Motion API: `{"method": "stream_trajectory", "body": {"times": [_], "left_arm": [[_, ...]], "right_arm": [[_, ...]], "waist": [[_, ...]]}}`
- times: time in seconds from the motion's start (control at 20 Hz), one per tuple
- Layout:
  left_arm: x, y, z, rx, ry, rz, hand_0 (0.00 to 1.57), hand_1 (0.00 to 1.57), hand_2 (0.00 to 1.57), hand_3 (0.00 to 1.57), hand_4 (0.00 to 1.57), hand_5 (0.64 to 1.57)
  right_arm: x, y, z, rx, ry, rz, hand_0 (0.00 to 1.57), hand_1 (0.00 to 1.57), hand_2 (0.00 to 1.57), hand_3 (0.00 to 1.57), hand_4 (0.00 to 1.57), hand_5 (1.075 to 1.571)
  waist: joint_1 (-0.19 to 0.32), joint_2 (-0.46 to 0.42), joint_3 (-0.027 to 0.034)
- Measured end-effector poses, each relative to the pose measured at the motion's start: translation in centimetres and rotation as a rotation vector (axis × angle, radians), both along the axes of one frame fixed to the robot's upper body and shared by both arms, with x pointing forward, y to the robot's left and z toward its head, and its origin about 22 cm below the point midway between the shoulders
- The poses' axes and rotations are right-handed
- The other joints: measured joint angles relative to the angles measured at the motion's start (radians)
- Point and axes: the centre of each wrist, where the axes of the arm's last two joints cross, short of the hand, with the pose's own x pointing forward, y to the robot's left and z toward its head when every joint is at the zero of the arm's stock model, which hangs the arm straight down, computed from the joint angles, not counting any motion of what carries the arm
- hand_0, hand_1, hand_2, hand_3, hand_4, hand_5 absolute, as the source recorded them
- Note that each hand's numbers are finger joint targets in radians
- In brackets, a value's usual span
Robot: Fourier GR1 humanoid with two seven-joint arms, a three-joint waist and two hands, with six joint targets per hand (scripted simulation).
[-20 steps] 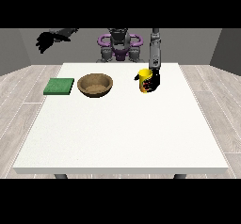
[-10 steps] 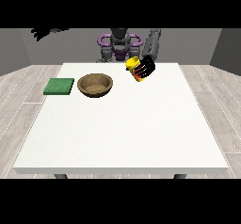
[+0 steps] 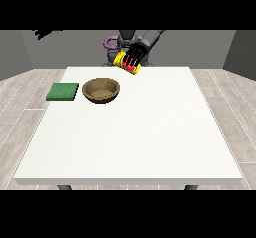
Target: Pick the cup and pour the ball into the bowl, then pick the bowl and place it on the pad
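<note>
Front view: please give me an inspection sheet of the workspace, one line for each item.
Surface: white table, mostly bare.
Job's things: yellow and red cup is lifted and tilted, above the table's far edge; brown bowl stands on the table; green pad lies beside the bowl, apart from it; ball not visible.
Clutter: nothing seen.
Hands: hand at the view's right has its fingers curled round the cup; hand at the view's left is raised by the top band, fingers unclear.
Cables: nothing seen.
Surroundings: grey walls, wooden floor.
</note>
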Motion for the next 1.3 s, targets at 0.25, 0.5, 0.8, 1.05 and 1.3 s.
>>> {"method": "stream_trajectory", "body": {"times": [0.25, 0.5, 0.8, 1.05, 1.3], "left_arm": [[-0.1, -3.3, 0.9, 0.17, 0.016, 0.014, 1.21, 1.21, 1.57, 1.57, 1.06, 1.57], [-0.1, -4.5, 1.4, 0.346, 0.037, 0.019, 0.0, 0.0, 1.57, 1.42, 0.9, 1.559], [-0.2, -5.7, 2.2, 0.505, 0.008, 0.034, 0.25, 0.25, 1.57, 1.45, 0.66, 1.534], [0.4, -6.0, 3.5, 0.606, -0.055, 0.055, 0.53, 0.53, 1.45, 1.57, 0.5, 1.54], [0.1, -7.0, 3.9, 0.702, -0.071, 0.028, 0.0, 0.0, 1.09, 1.55, 0.78, 1.57]], "right_arm": [[0.4, -0.2, -0.6, 0.016, 0.006, 0.004, 0.0, 0.0, 0.0, 0.11, 0.43, 1.57], [0.4, -1.3, -0.5, 0.019, 0.028, -0.017, 0.0, 0.0, 0.0, 0.26, 0.45, 1.57], [-1.0, -2.2, -2.5, 0.031, 0.063, -0.044, 0.0, 0.0, 0.0, 0.35, 0.43, 1.57], [-0.6, -1.8, -2.3, 0.036, 0.039, -0.05, 0.0, 0.0, 0.0, 0.42, 0.44, 1.57], [0.0, -1.0, -2.0, 0.049, 0.001, -0.032, 0.0, 0.0, 0.0, 0.34, 0.45, 1.571]], "waist": [[0.0, -0.013, -0.0029], [0.019, -0.032, -0.0042], [0.051, -0.05, -0.0046], [0.059, -0.01, -0.0046], [0.041, 0.021, -0.005]]}}
